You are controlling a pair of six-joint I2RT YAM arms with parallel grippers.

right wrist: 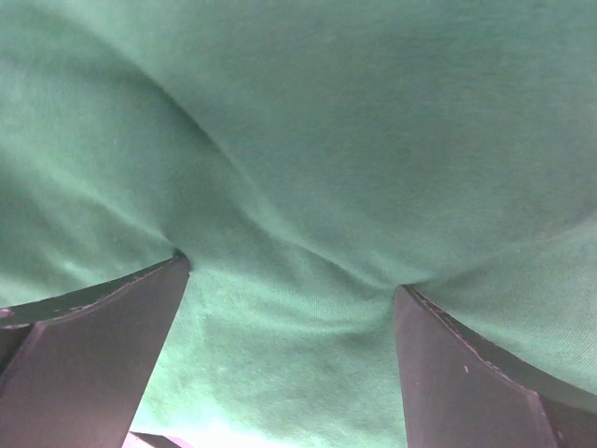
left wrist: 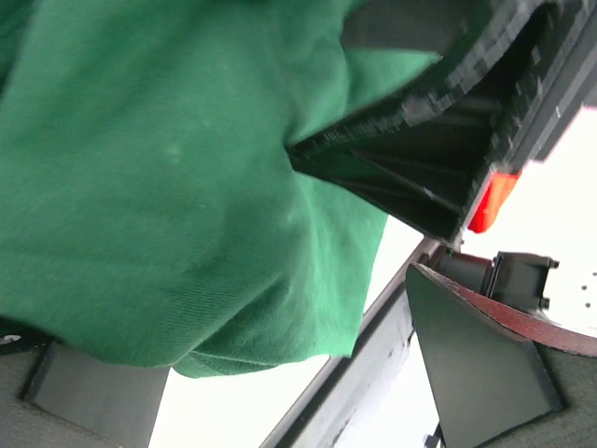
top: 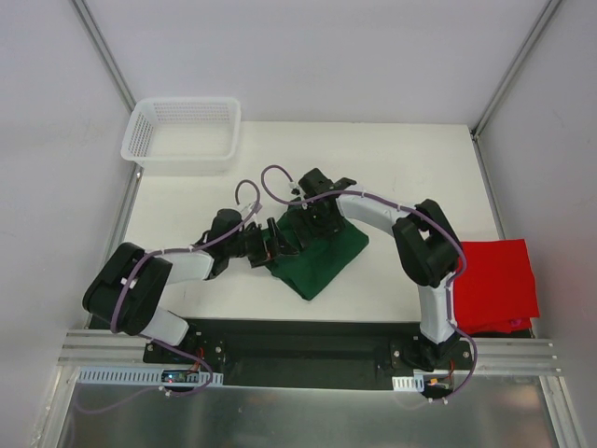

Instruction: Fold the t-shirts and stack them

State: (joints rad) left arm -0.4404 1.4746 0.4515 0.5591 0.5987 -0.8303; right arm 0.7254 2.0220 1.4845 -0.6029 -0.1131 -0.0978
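Hands: left hand (top: 276, 245) and right hand (top: 315, 217) spread apart on green t-shirt (top: 325, 261).
Advice: we smooth creases before folding.

1 white mesh basket (top: 177, 159) sits at the table's (top: 410, 159) far-left corner.

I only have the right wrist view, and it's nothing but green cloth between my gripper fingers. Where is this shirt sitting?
Observer: The green shirt lies bunched in the middle of the table.
Operator: Where's the left gripper?
Observer: The left gripper is at the shirt's left edge, jaws open, with cloth draped against it.
Operator: And the other shirt?
Observer: The red shirt lies flat at the table's right edge, near the front.
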